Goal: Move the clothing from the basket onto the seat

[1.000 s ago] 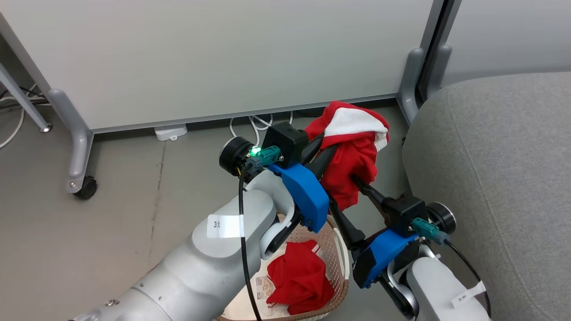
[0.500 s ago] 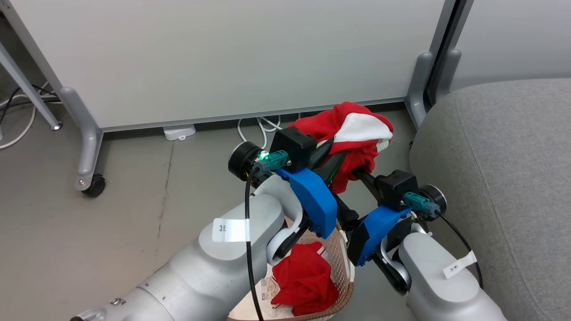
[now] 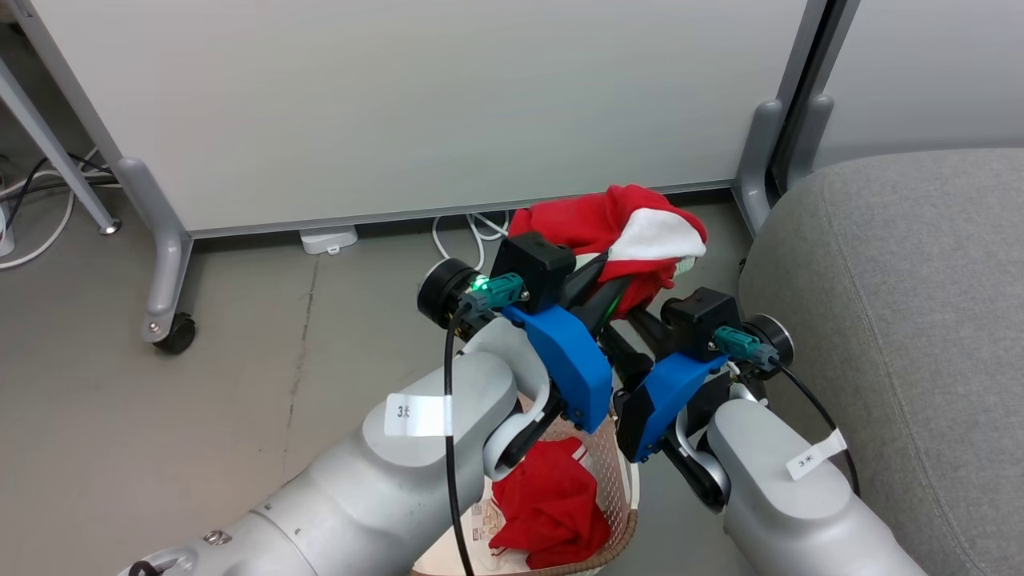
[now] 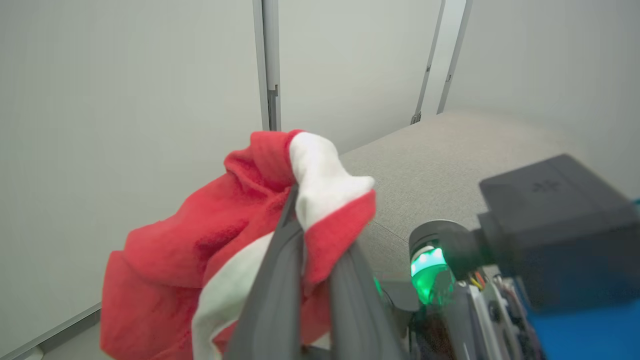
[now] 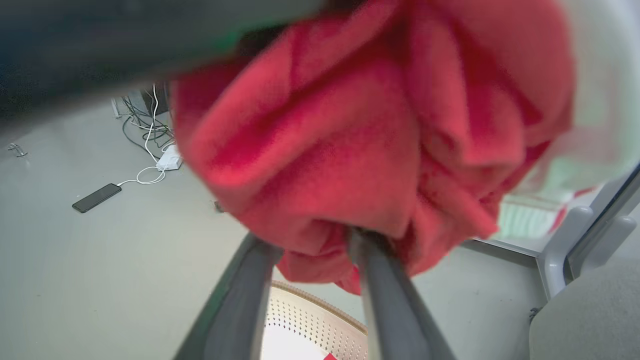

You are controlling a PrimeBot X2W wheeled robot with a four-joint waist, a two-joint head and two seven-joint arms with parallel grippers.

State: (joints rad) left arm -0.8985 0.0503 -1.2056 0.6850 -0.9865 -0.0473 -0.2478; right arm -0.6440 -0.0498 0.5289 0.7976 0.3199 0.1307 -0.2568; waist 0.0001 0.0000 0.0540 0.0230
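One red-and-white piece of clothing (image 3: 616,228) is held up in the air just left of the grey seat (image 3: 896,320). My left gripper (image 3: 616,280) is shut on it; in the left wrist view the fingers (image 4: 280,280) pinch the fabric (image 4: 200,235), with the seat (image 4: 450,170) behind. My right gripper (image 3: 636,316) reaches into its hanging underside. Its fingers (image 5: 250,290) stand somewhat apart, tips buried in red cloth (image 5: 350,150); no clamp shows. A second red garment (image 3: 552,504) lies in the cream basket (image 3: 620,496) below my arms.
A pale partition panel (image 3: 400,104) stands behind, its wheeled foot (image 3: 172,332) at left and another leg (image 3: 760,160) beside the seat. Cables (image 3: 472,232) and a white adapter (image 3: 328,238) lie under it. A phone (image 5: 96,197) lies on the floor.
The head camera has shifted slightly. My right gripper has risen closer to the left one and into the hanging cloth, its jaws narrowing. The held garment now sits more bunched.
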